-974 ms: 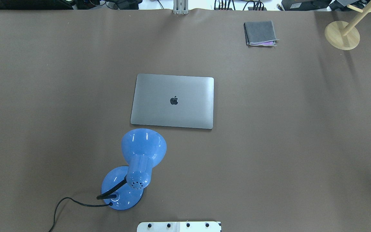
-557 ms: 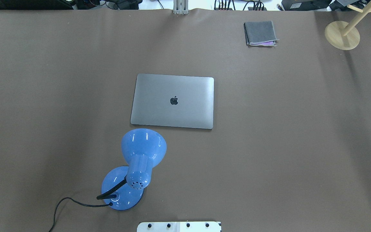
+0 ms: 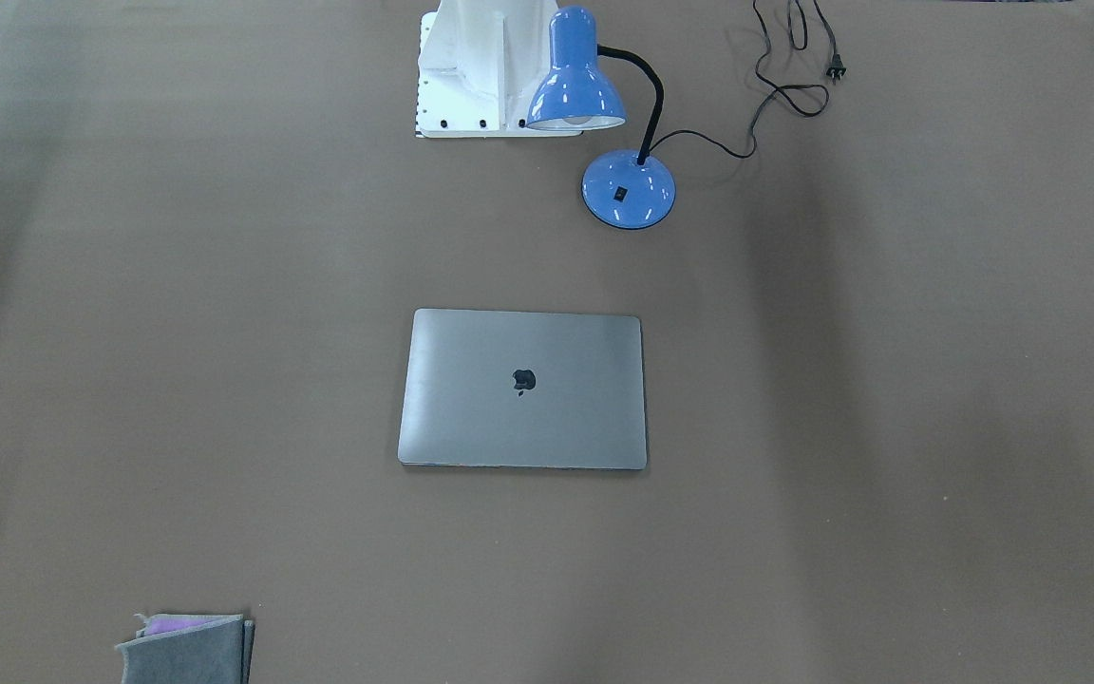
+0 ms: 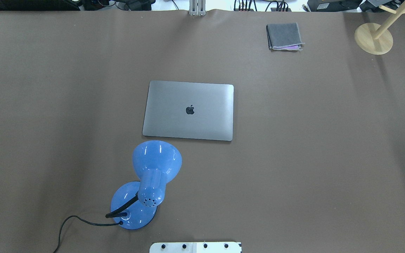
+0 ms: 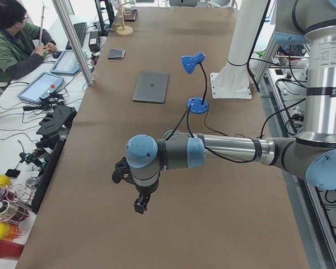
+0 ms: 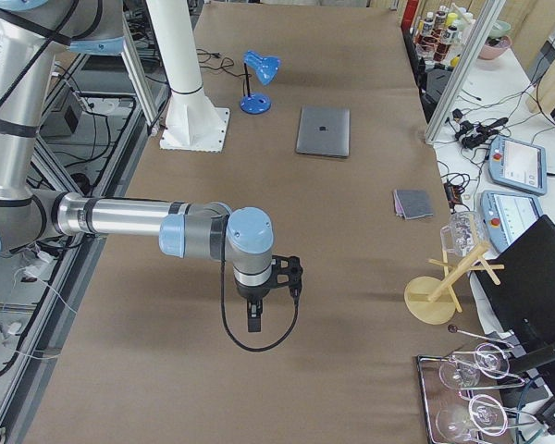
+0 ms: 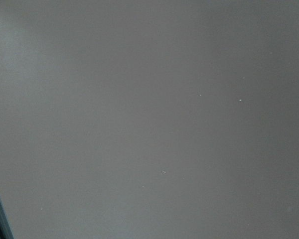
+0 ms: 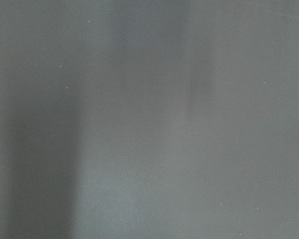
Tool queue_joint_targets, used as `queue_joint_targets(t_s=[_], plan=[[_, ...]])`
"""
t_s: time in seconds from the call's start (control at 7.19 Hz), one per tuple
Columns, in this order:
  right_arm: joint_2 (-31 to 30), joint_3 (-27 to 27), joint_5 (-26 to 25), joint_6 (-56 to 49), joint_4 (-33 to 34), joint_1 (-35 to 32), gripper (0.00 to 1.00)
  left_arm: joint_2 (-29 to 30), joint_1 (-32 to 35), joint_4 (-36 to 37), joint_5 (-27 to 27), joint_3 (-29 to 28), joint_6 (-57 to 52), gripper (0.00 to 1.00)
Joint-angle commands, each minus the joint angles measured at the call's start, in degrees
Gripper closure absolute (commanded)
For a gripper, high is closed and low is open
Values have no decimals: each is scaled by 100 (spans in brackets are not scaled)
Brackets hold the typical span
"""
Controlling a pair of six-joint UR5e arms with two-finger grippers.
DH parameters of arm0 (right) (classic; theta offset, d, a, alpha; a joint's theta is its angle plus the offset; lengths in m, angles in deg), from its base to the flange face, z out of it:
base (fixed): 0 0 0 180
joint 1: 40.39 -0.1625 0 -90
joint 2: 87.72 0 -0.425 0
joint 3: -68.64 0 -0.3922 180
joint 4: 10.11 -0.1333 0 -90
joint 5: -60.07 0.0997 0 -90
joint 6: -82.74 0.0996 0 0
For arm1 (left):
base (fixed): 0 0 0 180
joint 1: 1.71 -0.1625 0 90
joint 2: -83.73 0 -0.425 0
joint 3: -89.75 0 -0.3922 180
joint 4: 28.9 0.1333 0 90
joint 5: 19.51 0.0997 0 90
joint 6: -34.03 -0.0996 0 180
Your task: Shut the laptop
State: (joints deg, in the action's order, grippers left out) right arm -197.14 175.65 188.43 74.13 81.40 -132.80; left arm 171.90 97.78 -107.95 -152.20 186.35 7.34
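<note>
The space-grey laptop (image 4: 188, 123) lies flat with its lid shut and the dark apple logo facing up, in the middle of the brown table (image 4: 311, 158). It also shows in the front-facing view (image 3: 523, 427), the left view (image 5: 151, 86) and the right view (image 6: 323, 130). My left gripper (image 5: 140, 204) hangs over the table's left end, far from the laptop. My right gripper (image 6: 252, 319) hangs over the right end, also far away. Both show only in the side views, so I cannot tell whether they are open or shut. Both wrist views show only bare table.
A blue desk lamp (image 4: 156, 161) with its cord stands between the laptop and the robot base (image 3: 471, 66). A folded grey cloth (image 4: 284, 36) lies at the far right. A wooden stand (image 4: 373, 38) is at the far right corner. Wine glasses (image 6: 472, 370) stand on the table's far edge, towards the right end.
A dark piece of the right arm at the overhead view's right edge a second ago has moved out of that view. The laptop has not moved.
</note>
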Motion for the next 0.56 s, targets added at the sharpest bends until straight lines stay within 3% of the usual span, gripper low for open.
queue_joint_targets(t_s=[0.0, 0.42], plan=[[-36, -119, 39, 8, -2, -5, 0, -11, 9, -39, -20, -1, 1047, 0], [-36, -15, 127, -26, -11, -5, 0, -220, -9, -170, -12, 87, 1026, 0]])
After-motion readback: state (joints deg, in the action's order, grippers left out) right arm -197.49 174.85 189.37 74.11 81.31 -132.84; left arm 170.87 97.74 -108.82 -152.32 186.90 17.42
